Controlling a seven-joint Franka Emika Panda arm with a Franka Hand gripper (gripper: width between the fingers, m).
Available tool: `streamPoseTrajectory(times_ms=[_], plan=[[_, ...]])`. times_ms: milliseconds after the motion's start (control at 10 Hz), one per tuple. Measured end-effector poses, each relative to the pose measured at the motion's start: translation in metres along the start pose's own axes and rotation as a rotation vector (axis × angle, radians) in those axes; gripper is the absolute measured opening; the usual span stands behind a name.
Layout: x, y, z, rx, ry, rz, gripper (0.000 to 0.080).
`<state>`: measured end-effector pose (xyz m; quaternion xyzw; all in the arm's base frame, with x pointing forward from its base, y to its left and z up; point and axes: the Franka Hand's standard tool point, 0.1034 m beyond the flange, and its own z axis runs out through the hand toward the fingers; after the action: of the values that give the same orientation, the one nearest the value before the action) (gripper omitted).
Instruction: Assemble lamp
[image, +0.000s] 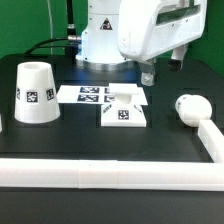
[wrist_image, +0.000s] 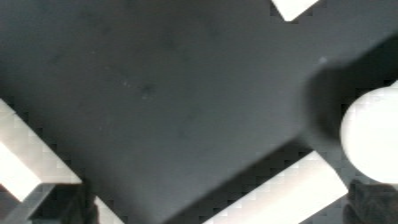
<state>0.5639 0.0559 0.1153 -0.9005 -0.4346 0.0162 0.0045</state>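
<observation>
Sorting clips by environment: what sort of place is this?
Most likely a lab bench rig for robot assembly trials: a black table edged by a white rail, a fixed marker board, and tagged white lamp parts, the shade, base and bulb, under a robot arm.

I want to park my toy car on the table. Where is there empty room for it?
Bare table lies between the cone shade and the square base, and along the front before the long white rail. A smaller gap sits between base and bulb. It is crowded at the back: marker board, base and gripper sit close.
</observation>
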Motion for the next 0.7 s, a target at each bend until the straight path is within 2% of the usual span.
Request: streamPoseTrajectory(times_ms=[400, 500, 600, 700], plan=[[-0.002, 0.0, 0.0, -0.001, 0.002, -0.003, 0.07], [-0.022, -0.007, 0.005, -0.004, 0.003, -0.012, 0.07], [-0.045, -0.016, 0.008, 0.009, -0.014, -0.007, 0.07], [-0.063, -0.021, 0.011, 0.011, -0.017, -0.002, 0.07]])
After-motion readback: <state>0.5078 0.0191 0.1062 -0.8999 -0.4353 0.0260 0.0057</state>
